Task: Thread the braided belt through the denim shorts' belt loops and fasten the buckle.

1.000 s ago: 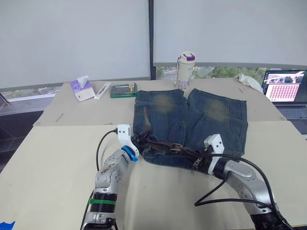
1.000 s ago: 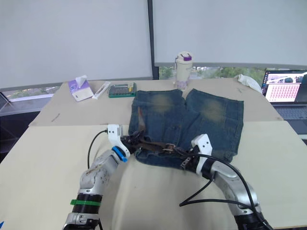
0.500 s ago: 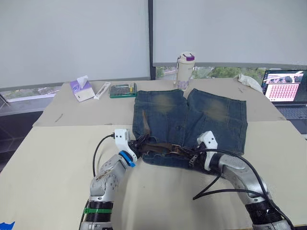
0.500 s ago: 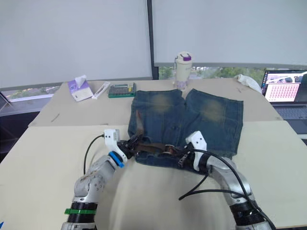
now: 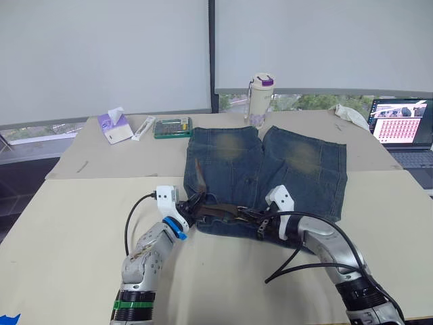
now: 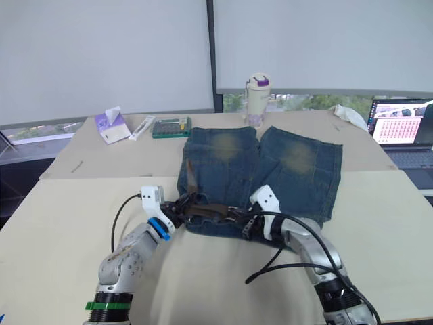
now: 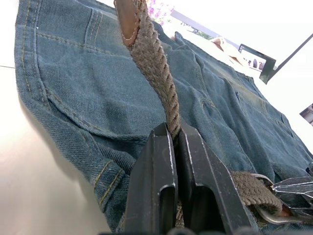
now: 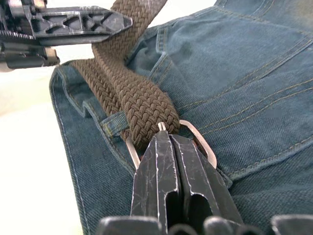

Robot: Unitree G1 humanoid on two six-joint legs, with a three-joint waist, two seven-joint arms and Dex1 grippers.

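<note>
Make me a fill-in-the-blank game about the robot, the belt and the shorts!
1. The left gripper is shut on the braided ____.
2. The denim shorts are the color ____.
3. The right gripper pinches at the belt's metal ____, which lies on the shorts.
4. Behind the shorts, near the window, stands a cream bottle with a ____ lid.

Missing words: belt, blue, buckle, purple
</note>
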